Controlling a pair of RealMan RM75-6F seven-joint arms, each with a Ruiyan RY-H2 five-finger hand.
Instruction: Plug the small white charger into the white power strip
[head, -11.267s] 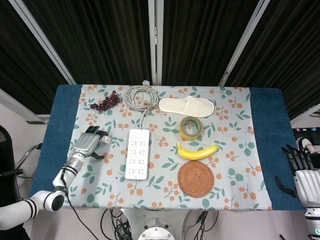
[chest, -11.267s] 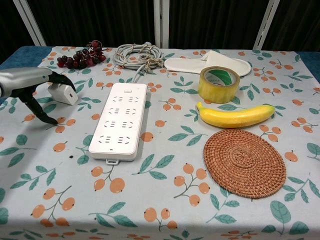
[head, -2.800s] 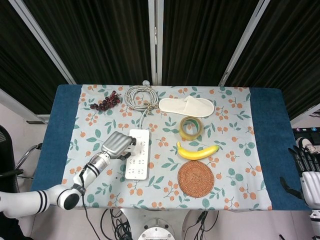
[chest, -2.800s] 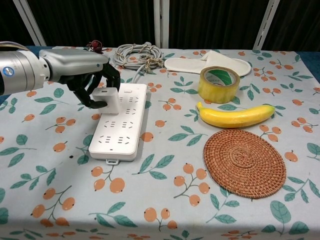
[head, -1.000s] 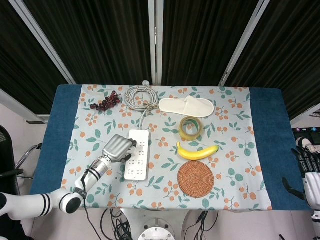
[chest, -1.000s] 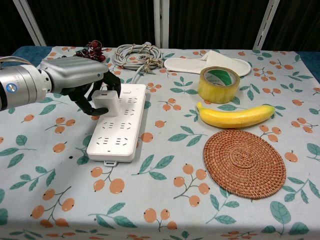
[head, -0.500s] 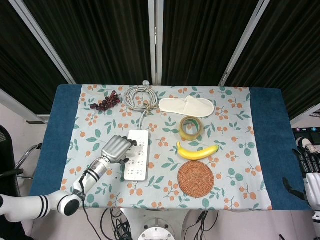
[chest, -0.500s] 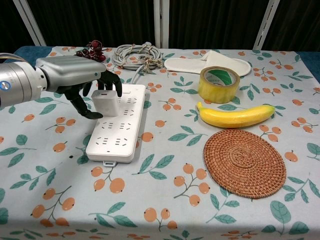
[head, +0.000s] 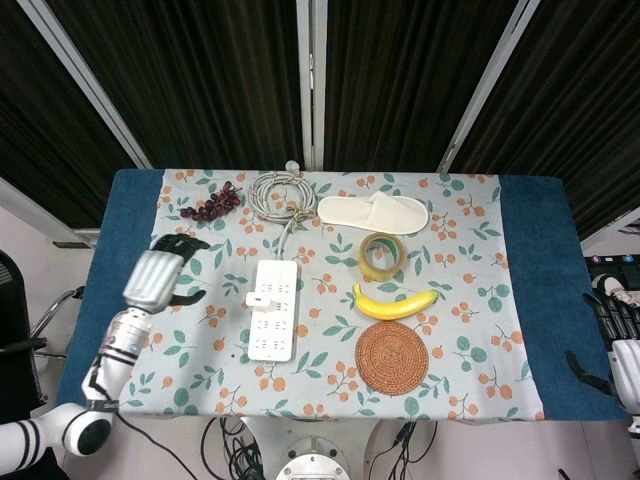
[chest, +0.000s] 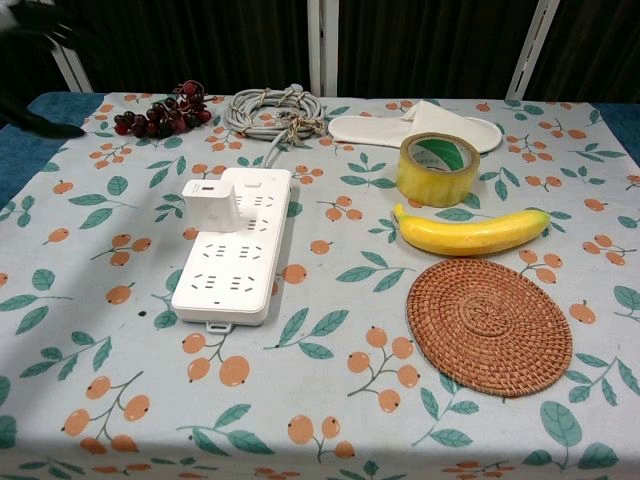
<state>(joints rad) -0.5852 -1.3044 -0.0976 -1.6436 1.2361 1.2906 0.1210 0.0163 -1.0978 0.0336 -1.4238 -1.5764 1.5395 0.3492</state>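
Observation:
The small white charger (chest: 210, 205) (head: 259, 298) stands upright on the left side of the white power strip (chest: 232, 247) (head: 274, 310), seated over a socket in its second row. No hand touches it. My left hand (head: 160, 273) is raised well to the left of the strip, fingers apart and holding nothing; in the chest view only dark fingertips (chest: 40, 127) show at the top left corner. My right hand (head: 620, 352) sits off the table's right edge, partly cut off by the frame.
Grapes (chest: 160, 109), a coiled grey cable (chest: 277, 108), a white slipper (chest: 415, 125), a yellow tape roll (chest: 436, 168), a banana (chest: 470, 231) and a woven coaster (chest: 489, 326) lie on the floral cloth (chest: 330, 400).
My left hand has let go of the charger and pulled up and away to the left. The charger stays standing on the power strip.

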